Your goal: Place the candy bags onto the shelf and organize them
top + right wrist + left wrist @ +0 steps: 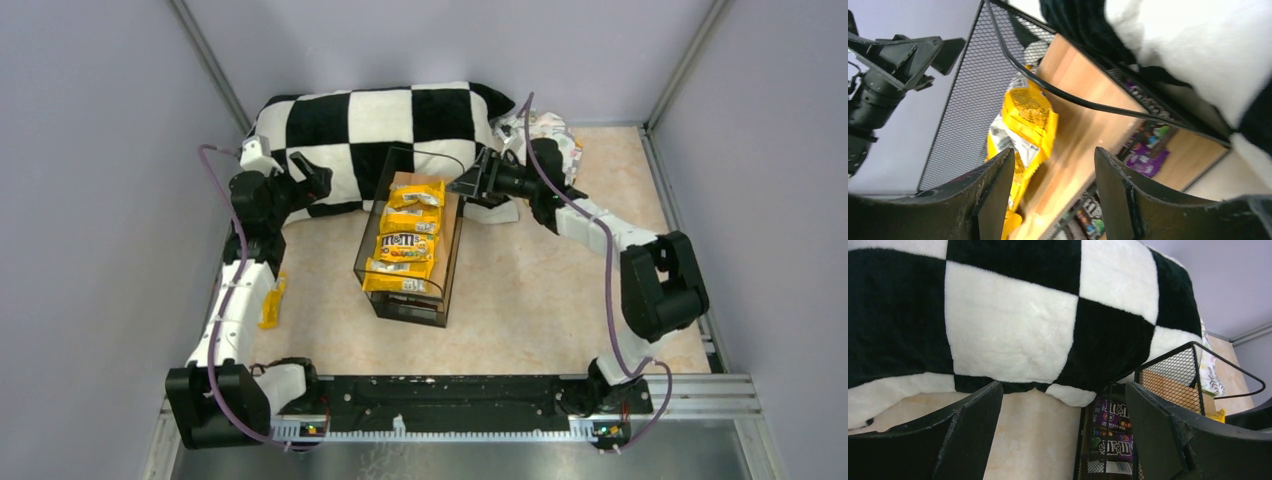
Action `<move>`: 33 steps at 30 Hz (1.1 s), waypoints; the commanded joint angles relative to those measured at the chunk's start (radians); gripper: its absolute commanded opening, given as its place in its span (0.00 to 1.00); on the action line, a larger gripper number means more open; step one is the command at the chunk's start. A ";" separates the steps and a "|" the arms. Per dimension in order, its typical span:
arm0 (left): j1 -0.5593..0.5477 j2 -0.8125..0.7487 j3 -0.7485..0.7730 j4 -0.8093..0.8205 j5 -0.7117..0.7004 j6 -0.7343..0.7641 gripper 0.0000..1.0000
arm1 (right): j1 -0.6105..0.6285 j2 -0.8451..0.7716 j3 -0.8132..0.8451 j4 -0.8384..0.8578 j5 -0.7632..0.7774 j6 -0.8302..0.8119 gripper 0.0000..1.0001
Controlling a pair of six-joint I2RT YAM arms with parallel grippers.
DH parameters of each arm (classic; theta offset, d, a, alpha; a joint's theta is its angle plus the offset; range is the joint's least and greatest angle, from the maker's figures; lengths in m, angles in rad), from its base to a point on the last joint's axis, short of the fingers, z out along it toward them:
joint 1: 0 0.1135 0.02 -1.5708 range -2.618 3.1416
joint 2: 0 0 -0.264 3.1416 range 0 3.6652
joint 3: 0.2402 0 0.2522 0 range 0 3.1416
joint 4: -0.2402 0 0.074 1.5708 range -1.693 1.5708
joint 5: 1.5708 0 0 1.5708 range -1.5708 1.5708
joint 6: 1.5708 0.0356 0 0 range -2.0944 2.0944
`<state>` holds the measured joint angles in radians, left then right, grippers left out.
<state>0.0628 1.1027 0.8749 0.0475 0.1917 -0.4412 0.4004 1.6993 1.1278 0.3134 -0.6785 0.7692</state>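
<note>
The pale marbled counter (560, 300), walled in lilac on the left, right and far sides, is open across the right half and lower middle of the top view; on the left only a narrow strip lies between the rack and the left arm (235, 300). A big black-and-white checkered plush pillow (380, 120) fills the upper middle along the far wall, with a white patterned cloth (555, 130) at its right end. The small black wire-frame shelf with a light wooden top board (412, 305) stands mid-frame. Its long axis runs from lower frame to upper frame, tipped a little rightward, and its far end sits against the pillow. The right arm (600, 225) reaches in from the right to the shelf's upper right corner; the right jaws stand apart and grip nothing. The left jaws, at the upper left facing the pillow, are spread wide and hold nothing. Four yellow candy bags (405, 248) lie overlapped in a row down the board, each crosswise to it. Purple candy bags (1113, 432) lie on the tier below. One loose yellow bag (271, 300) lies lengthwise on the counter just beside the left arm.
</note>
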 commanded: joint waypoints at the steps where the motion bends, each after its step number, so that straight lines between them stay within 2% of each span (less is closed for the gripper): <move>1: -0.010 0.016 0.021 -0.057 -0.031 -0.006 0.98 | -0.052 -0.124 0.009 -0.141 0.069 -0.183 0.60; 5: -0.007 -0.014 0.003 -0.270 -0.128 -0.033 0.98 | -0.086 -0.202 -0.017 -0.230 0.161 -0.305 0.65; 10: 0.003 -0.079 -0.016 -0.524 -0.534 -0.063 0.98 | -0.117 -0.230 -0.059 -0.192 0.140 -0.349 0.68; 12: 0.015 -0.101 -0.038 -0.575 -0.682 -0.090 0.98 | -0.122 -0.215 -0.062 -0.176 0.112 -0.346 0.67; 14: 0.047 -0.121 -0.071 -0.604 -0.769 -0.156 0.98 | -0.127 -0.204 -0.064 -0.164 0.089 -0.341 0.67; 18: 0.201 -0.119 -0.152 -0.543 -0.658 -0.215 0.98 | -0.141 -0.204 -0.075 -0.148 0.071 -0.339 0.66; 23: 0.383 0.004 -0.161 -0.487 -0.370 -0.268 0.98 | -0.174 -0.224 -0.102 -0.133 0.056 -0.336 0.66; 26: 0.438 0.071 -0.150 -0.473 -0.337 -0.296 0.98 | -0.190 -0.231 -0.115 -0.117 0.043 -0.327 0.66; 33: 0.478 0.138 -0.234 -0.387 -0.301 -0.313 0.98 | -0.202 -0.233 -0.124 -0.105 0.035 -0.321 0.67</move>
<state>0.5194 1.2095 0.6807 -0.4107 -0.1673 -0.7292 0.2062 1.5005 1.0073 0.1497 -0.6220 0.4545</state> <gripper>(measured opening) 0.979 0.666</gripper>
